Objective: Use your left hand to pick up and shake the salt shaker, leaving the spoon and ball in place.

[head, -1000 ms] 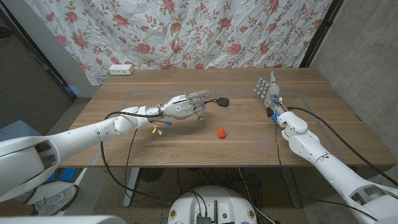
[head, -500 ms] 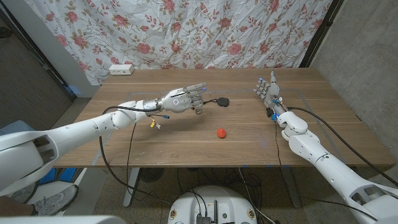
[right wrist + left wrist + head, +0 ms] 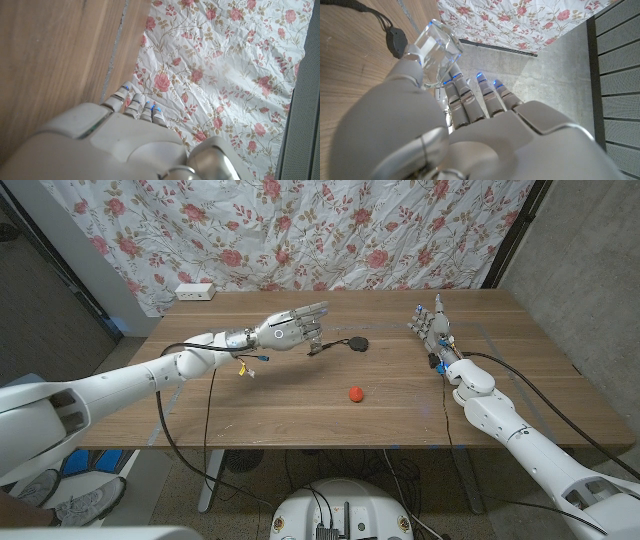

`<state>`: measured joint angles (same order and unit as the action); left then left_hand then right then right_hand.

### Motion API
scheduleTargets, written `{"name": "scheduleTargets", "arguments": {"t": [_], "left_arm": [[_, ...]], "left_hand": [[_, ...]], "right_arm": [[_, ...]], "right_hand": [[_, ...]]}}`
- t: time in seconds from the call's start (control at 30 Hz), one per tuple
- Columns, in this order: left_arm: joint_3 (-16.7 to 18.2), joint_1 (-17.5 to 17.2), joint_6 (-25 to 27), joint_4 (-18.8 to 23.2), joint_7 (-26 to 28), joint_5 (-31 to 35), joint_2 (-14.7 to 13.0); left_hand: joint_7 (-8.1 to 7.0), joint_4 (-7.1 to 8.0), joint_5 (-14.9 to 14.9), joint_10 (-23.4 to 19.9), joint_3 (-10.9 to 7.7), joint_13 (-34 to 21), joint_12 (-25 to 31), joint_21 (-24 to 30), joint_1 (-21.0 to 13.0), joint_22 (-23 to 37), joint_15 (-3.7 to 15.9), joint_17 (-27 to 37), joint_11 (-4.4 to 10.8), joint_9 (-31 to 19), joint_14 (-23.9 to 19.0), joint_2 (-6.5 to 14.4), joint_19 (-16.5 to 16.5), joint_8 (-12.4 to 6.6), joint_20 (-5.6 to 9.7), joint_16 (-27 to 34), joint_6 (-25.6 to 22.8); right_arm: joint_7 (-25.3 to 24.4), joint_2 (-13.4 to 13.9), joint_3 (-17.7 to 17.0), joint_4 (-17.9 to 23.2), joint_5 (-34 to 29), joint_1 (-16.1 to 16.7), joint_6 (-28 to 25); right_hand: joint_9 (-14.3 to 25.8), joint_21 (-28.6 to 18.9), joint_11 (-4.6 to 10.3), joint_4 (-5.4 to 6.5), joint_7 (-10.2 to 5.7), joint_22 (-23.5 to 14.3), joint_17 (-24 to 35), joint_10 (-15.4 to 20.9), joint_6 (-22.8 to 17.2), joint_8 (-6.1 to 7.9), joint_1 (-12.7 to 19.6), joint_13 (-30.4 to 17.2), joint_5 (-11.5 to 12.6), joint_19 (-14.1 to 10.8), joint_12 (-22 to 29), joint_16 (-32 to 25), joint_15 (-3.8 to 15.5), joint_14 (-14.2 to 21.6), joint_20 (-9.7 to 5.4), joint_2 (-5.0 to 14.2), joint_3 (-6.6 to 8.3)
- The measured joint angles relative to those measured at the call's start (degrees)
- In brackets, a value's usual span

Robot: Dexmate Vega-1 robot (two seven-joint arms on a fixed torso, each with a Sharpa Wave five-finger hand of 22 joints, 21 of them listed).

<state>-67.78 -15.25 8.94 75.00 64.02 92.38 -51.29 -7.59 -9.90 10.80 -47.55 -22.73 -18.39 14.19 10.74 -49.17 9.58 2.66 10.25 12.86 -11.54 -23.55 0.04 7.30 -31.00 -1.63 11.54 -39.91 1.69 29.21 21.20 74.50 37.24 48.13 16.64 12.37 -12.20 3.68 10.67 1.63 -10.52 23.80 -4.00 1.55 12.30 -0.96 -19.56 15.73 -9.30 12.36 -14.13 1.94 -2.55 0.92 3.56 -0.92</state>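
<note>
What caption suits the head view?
Left hand lifts the salt shaker above the table; spoon and ball untouched.

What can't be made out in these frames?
- Salt shaker: its lower part is hidden behind the left robot hand in the left wrist view, and it is too small to read in the head view.
- Spoon: a small dark shape in the head view, with no detail.
- Right robot hand: its back is turned away.

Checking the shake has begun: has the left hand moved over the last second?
Yes. The left hand, gripping the salt shaker, has moved up and toward the table's far edge, away from the red ball, which has stayed put.
</note>
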Motion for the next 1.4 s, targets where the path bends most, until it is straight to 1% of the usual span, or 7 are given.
{"name": "scheduleTargets", "arguments": {"t": [0.23,0.5,0.7,0.77,1.0,1.07,1.4], "left_arm": [[0.67,0.05,0.67,0.34,0.0,-0.34,-0.44],[3.42,-1.73,1.27,1.05,0.0,-2.64,-0.59],[6.0,-3.85,0.04,1.35,-0.07,-5.33,-0.11],[6.64,-4.41,-0.33,1.42,-0.2,-5.95,0.02],[8.78,-6.27,-1.87,1.53,-1.13,-9.08,0.44],[9.2,-6.62,-1.87,1.56,-1.13,-9.08,0.51],[12.16,-9.27,-4.05,1.72,-3.92,-15.91,1.14]], "left_hand": [[-0.01,-0.14,-0.01,0.0,0.14,-0.2,-0.22,0.0,0.01,0.0,0.0,0.0,0.0,0.0,0.0,0.0,0.0,0.01,0.0,0.0,0.01],[-0.01,0.07,-0.03,0.0,0.38,-0.2,-0.23,0.0,0.07,0.0,0.0,0.0,0.0,0.0,0.0,0.07,0.0,0.22,0.0,0.0,0.01],[-0.21,0.0,-0.07,0.0,0.46,-0.19,-0.28,0.0,0.08,0.0,0.0,0.0,0.0,0.0,0.0,0.08,0.0,0.24,0.0,0.0,0.21],[-0.21,0.22,-0.1,0.08,0.69,-0.18,-0.28,0.0,0.23,0.0,0.0,0.0,-0.08,0.0,0.0,0.23,0.0,0.41,0.0,0.0,0.21],[-0.21,0.14,-0.19,-0.14,0.77,-0.29,-0.29,0.0,0.37,0.0,0.0,0.0,0.14,0.0,0.0,0.37,0.0,0.67,0.0,0.0,0.21],[-0.21,0.08,-0.19,-0.14,0.83,-0.35,-0.29,0.0,0.37,0.0,0.0,0.0,0.14,0.0,0.0,0.37,0.0,0.67,0.0,0.0,0.21],[0.03,0.07,-0.24,-0.48,0.84,-0.37,-0.35,0.0,0.52,0.0,-0.31,0.0,0.21,0.0,-0.31,0.52,0.0,0.92,0.0,0.0,-0.03]], "right_arm": [[0.0,0.0,0.0,0.0,0.0,0.0,0.0],[0.02,0.0,0.0,0.0,0.0,0.0,0.0],[0.02,0.0,0.0,0.0,0.0,0.0,0.0],[0.02,0.0,0.0,0.0,0.0,0.0,0.0],[0.03,-0.01,0.0,0.0,0.0,0.0,0.0],[0.03,-0.01,0.0,0.0,0.0,0.0,0.0],[0.04,-0.02,0.0,0.0,0.0,0.0,0.0]], "right_hand": [[0.0,0.0,0.0,0.0,0.0,0.0,0.0,0.0,0.0,0.0,0.0,0.0,0.0,0.0,0.0,0.0,0.0,0.0,0.0,0.0,0.0],[0.0,0.0,0.0,0.0,0.0,0.0,0.0,0.0,0.0,0.0,0.0,0.01,0.0,0.0,0.0,0.0,0.0,0.0,0.0,0.0,0.0],[0.0,0.0,0.0,0.0,0.0,0.0,-0.01,0.0,0.0,0.0,0.0,0.01,0.0,0.0,0.0,0.0,0.0,0.0,0.0,0.0,0.0],[0.0,0.0,0.0,0.0,0.0,0.0,-0.01,0.0,0.0,0.0,0.0,0.01,0.0,0.0,0.0,0.0,0.0,0.0,0.0,0.0,0.0],[0.0,0.0,0.0,0.0,0.0,0.0,-0.01,0.0,0.0,0.0,0.0,0.01,0.0,0.0,0.0,0.0,0.0,0.0,0.0,0.0,0.0],[0.0,0.0,0.0,0.0,0.0,0.0,-0.01,0.0,0.0,0.0,0.0,0.01,0.0,0.0,0.0,0.0,0.0,0.0,0.0,0.0,0.0],[0.0,0.0,0.0,0.0,0.0,0.0,-0.02,0.0,0.0,0.0,0.0,0.01,0.0,0.0,0.0,0.0,0.0,0.0,0.0,0.0,0.0]]}}
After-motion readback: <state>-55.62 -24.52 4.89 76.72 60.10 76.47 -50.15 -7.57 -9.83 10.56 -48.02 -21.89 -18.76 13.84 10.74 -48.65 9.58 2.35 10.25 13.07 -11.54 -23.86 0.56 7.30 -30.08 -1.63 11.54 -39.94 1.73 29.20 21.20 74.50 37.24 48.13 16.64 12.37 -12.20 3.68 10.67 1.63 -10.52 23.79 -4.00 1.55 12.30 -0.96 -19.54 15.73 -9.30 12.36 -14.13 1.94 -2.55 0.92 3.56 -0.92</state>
